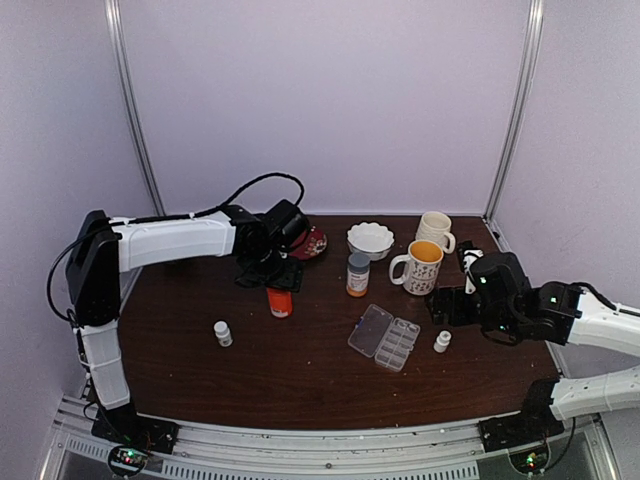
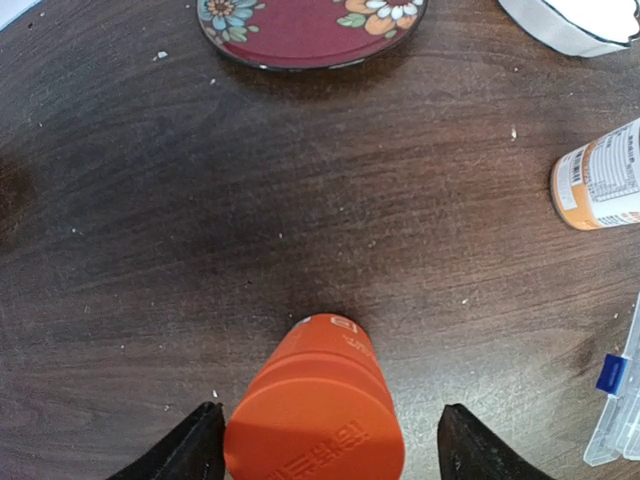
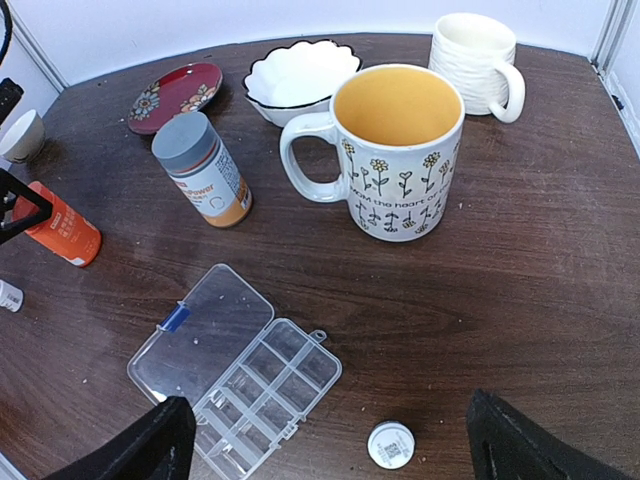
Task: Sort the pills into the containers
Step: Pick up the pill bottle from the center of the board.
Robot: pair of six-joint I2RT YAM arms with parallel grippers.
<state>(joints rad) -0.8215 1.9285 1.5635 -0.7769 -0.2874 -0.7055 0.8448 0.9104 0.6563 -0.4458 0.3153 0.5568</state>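
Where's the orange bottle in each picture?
Top external: the orange bottle is a little left of the middle.
Left wrist: bottom middle, very close and big.
Right wrist: at the far left edge, halfway down.
Shared landmark: the red flowered plate lies farther back than the bottle in all three views.

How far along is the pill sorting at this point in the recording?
Done: the organiser box lies open, lid flat beside its compartments. In hand: the left pincer, open, straddles the upright orange bottle without gripping it; the right pincer hangs open over the table near the box. Left: nearly everything, since the compartments look empty.
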